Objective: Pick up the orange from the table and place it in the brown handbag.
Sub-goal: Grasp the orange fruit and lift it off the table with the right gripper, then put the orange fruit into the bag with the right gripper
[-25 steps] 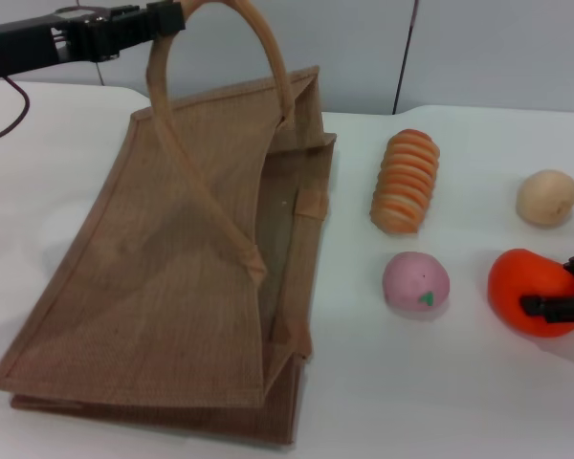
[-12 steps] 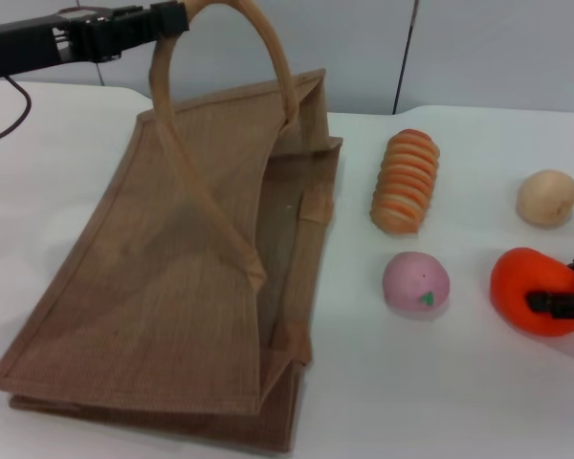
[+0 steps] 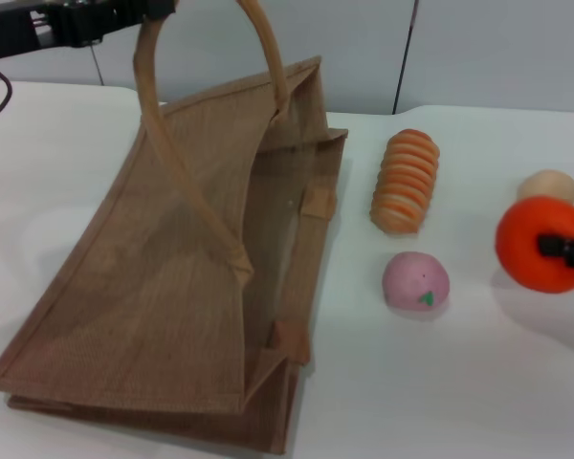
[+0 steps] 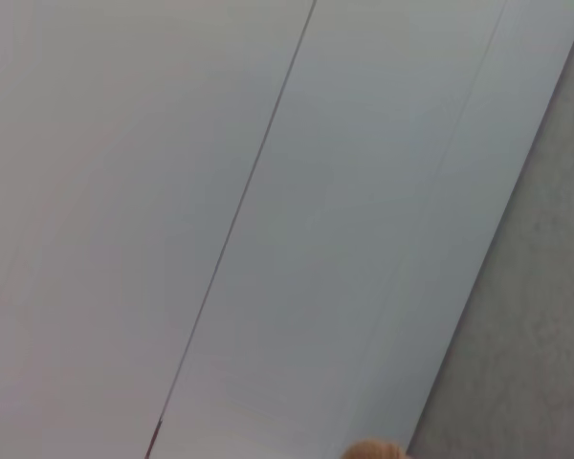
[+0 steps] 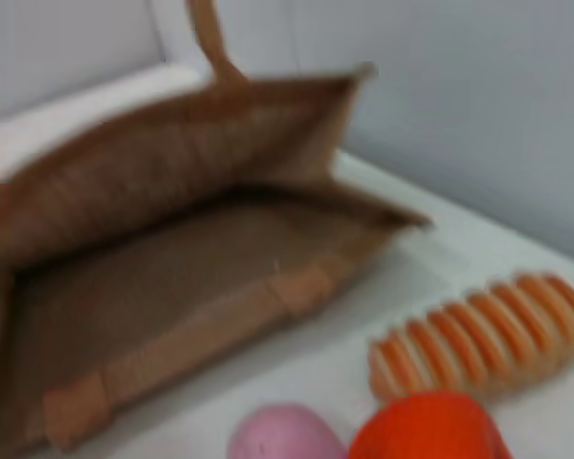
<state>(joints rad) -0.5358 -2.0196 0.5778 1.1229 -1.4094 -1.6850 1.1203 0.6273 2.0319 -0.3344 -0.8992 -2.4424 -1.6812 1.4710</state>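
Ridged orange-cream slice piece (image 3: 406, 181), pink round fruit (image 3: 416, 281) below it, tan fruit (image 3: 547, 185) far right

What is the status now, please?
Right pincer shut on the orange, above the table. Left pincer holds the brown handbag handle up. Pink fruit lies between.

Left gripper (image 3: 158, 8) raised at far left, fingers clamped on a handle loop. Right gripper (image 3: 566, 249) at right edge, raised off the counter, fingers (image 3: 553, 245) clamped around the orange (image 3: 536, 247).
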